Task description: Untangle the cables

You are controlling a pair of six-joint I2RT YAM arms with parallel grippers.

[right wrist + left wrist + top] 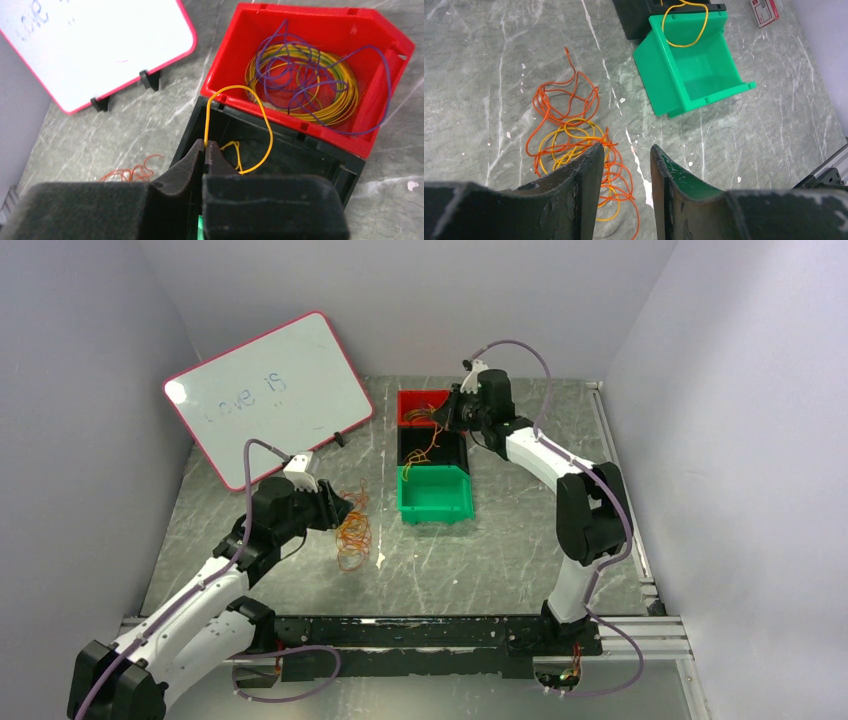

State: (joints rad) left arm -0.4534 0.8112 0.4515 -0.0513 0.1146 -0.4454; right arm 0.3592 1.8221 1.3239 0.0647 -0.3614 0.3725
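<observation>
A tangle of thin orange and yellow cables [352,530] lies on the grey table left of the bins. In the left wrist view the tangle [569,135] lies just left of and under my left gripper [626,150], which is open and empty above it. My left gripper [335,510] sits at the tangle's upper left. My right gripper [206,145] is shut on a single yellow cable [206,125] that loops over the black bin [300,155]. In the top view my right gripper [440,418] hovers over the red and black bins.
Red bin [422,405], black bin [432,448] and green bin [435,495] stand in a row. The red bin [280,117] holds a coil of purple and yellow-green wires [305,80]. A white board [270,390] leans at the back left. A yellow loop [684,30] hangs into the green bin [694,65].
</observation>
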